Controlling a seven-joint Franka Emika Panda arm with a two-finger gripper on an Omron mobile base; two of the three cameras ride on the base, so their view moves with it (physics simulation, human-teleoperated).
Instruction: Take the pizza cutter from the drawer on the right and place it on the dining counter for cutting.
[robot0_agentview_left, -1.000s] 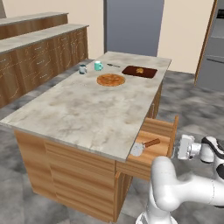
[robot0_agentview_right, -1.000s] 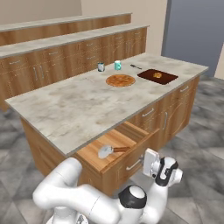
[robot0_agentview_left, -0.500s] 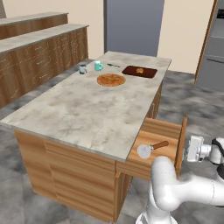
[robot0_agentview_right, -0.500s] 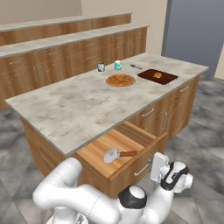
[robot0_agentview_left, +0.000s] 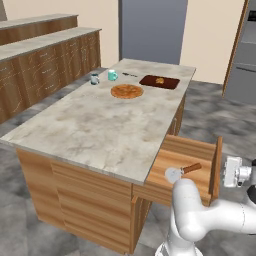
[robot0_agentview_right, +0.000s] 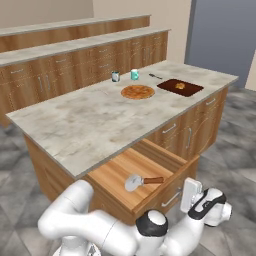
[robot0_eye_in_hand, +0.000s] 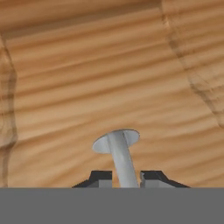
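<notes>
On the surface (robot0_agentview_left: 100, 125), toward its far end, a small cup (robot0_agentview_left: 94, 78) and a teal mug (robot0_agentview_left: 112, 75) are seen at the left, then a pizza (robot0_agentview_left: 126, 91), then a dark board (robot0_agentview_left: 159, 82) at the right. No writing can be read on any of them. The drawer (robot0_agentview_left: 192, 150) is pulled wide open from the right side of the island, and the cutter (robot0_agentview_left: 181, 171) is laid flat inside it, disc toward the surface, brown handle pointing away. The arm is bent low in front of the drawer, with the hand held against the drawer's front panel. In the hand view, the pincer (robot0_eye_in_hand: 125, 177) is seen clamped on the handle (robot0_eye_in_hand: 122, 162), a dark tip set at each side of the metal bar. The pincer itself is seen at the drawer's front in both base views.
</notes>
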